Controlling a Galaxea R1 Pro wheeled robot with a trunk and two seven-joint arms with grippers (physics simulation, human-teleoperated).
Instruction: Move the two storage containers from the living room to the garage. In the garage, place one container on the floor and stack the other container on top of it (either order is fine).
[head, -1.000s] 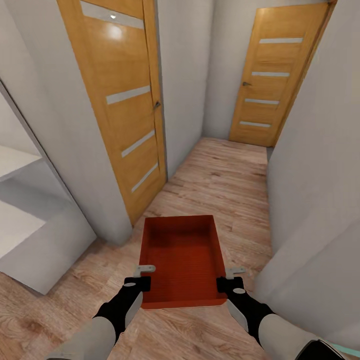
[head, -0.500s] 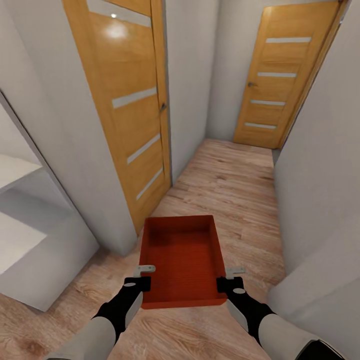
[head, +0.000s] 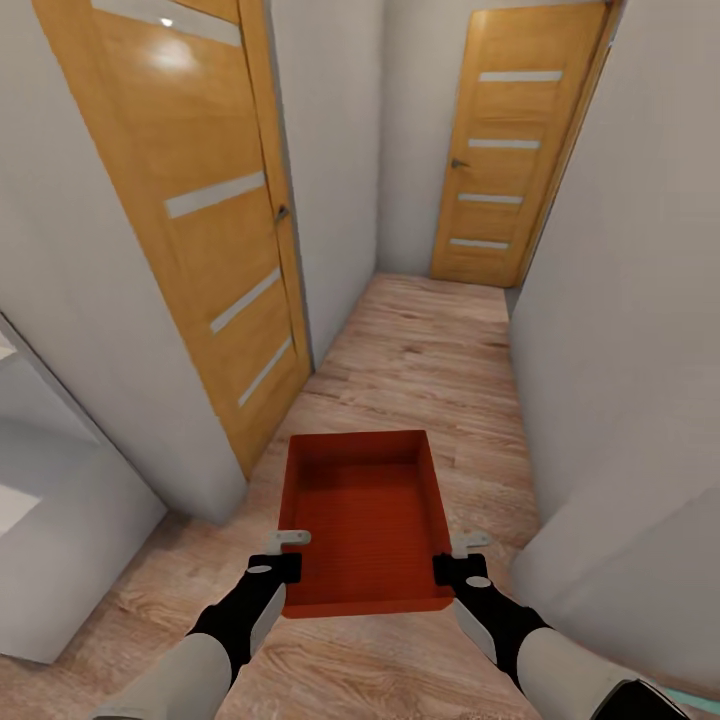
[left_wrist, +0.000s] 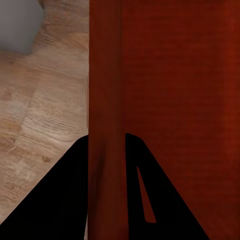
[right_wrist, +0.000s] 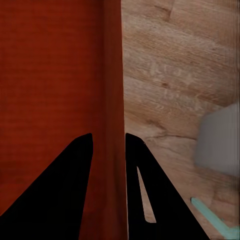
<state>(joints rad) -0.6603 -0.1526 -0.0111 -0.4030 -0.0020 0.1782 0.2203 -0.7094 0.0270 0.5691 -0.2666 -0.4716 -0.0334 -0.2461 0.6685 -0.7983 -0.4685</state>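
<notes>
since half a second ago the whole hallway picture has slid to the left, so the camera has turned, while the storage container (head: 365, 525) sits at the same spot between the two arms.

it is an orange-red rectangular box with thin walls and no lid, held out level above the wood-plank floor (head: 440, 360), long side pointing down the corridor. its inside is bare.

the left gripper (head: 283, 552) grips the box's left wall near the near corner; in the left wrist view its two dark fingers (left_wrist: 65, 195) straddle that wall, one inside and one outside, pinched onto it. the right gripper (head: 462, 556) does the same on the right wall, fingers (right_wrist: 65, 190) closed either side of it. whether the pads press fully flat is hard to tell.

an oak door (head: 190, 220) with frosted strips stands at left, and a second door (head: 510, 150) at the corridor's far end, between white walls (head: 620, 330).
</notes>
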